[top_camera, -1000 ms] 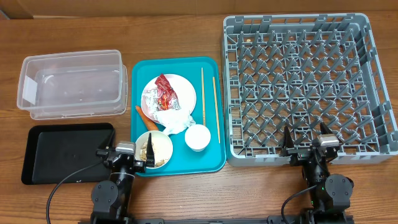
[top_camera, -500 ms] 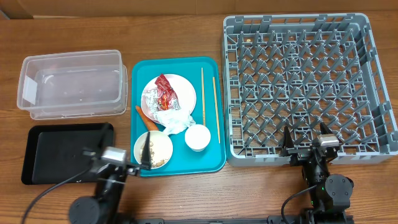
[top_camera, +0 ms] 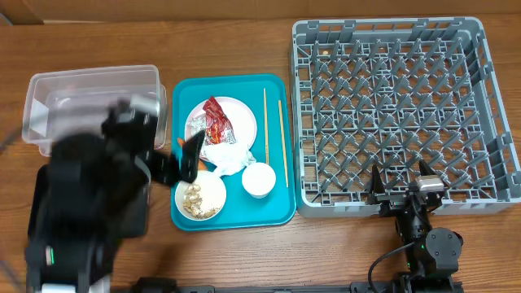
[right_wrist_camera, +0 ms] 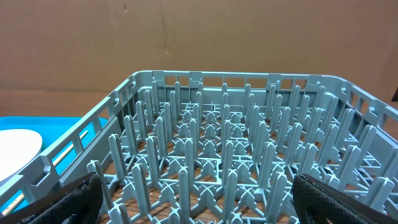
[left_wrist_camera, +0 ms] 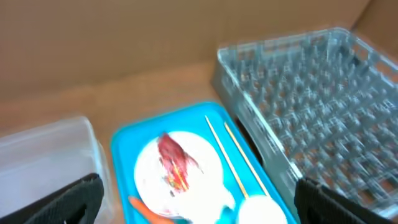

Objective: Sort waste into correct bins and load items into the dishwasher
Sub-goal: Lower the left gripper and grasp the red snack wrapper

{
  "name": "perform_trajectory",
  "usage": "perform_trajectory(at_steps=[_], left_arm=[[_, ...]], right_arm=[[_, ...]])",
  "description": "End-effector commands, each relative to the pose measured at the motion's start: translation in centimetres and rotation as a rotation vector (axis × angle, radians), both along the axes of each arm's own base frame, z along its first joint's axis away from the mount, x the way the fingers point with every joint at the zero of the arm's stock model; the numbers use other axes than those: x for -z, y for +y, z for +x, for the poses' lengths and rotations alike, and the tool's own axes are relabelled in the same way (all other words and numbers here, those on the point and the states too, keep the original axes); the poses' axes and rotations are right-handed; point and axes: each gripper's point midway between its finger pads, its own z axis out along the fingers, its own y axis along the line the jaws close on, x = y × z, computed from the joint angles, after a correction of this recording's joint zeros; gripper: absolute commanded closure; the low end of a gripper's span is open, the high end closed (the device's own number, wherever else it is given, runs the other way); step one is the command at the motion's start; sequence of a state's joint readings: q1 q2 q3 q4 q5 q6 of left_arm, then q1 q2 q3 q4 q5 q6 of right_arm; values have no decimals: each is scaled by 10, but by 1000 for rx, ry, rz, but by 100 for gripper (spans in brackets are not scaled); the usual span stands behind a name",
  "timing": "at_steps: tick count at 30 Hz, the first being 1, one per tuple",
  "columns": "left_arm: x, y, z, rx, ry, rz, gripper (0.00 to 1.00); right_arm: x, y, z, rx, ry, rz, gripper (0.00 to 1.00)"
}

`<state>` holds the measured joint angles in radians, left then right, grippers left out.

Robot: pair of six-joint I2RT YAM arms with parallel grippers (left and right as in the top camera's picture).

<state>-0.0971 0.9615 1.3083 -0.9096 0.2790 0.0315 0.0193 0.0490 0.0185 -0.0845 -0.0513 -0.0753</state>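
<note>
Print on the wrapper [top_camera: 214, 120] is too small to read. The right claw [top_camera: 399, 168] is wide open and holds nothing, at the rack's [top_camera: 391, 98] 6 o'clock edge. The left claw [left_wrist_camera: 198, 182] is blurry, wide open and holds nothing, at the teal tray's [top_camera: 273, 207] 9 o'clock. In the tray, a bowl [top_camera: 200, 198] of scraps is at 7 and a cup [top_camera: 259, 180] at 5. The napkin [top_camera: 228, 156] is in the middle. The plate [top_camera: 242, 118] with the wrapper is at 11.

Your left arm [top_camera: 89, 195] sprawls over the left of the table [top_camera: 269, 252] and crosses the near wall of the clear tub [top_camera: 81, 85]. The teal tray [top_camera: 273, 207] is crowded: plate [top_camera: 244, 114], napkin [top_camera: 228, 156], bowl [top_camera: 213, 189] and cup [top_camera: 260, 179] sit close together, chopsticks [top_camera: 282, 138] along its right. Only a thin strip of bare table parts it from the dish rack [top_camera: 488, 106], whose near wall lies beneath your right gripper [top_camera: 400, 175], upright pegs packed beyond.
</note>
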Motion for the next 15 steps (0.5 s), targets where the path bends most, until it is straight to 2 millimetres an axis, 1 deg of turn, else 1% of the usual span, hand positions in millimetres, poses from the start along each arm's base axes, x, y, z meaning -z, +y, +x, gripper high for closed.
perform_trajectory(at_steps=[1, 3, 5, 7, 11, 15], left_arm=[[11, -16, 23, 24, 186, -43, 0], [29, -19, 40, 22, 278, -33, 0], [44, -21, 54, 20, 326, -27, 0], [67, -23, 70, 6, 396, -33, 0], [101, -25, 93, 2, 471, -23, 0], [137, -28, 114, -74, 576, -80, 0]], right_arm=[[3, -1, 0, 5, 1, -11, 0], [3, -1, 0, 5, 2, -11, 0], [3, -1, 0, 5, 2, -11, 0], [3, -1, 0, 5, 2, -11, 0], [3, -1, 0, 5, 2, -11, 0], [3, -1, 0, 5, 2, -11, 0]])
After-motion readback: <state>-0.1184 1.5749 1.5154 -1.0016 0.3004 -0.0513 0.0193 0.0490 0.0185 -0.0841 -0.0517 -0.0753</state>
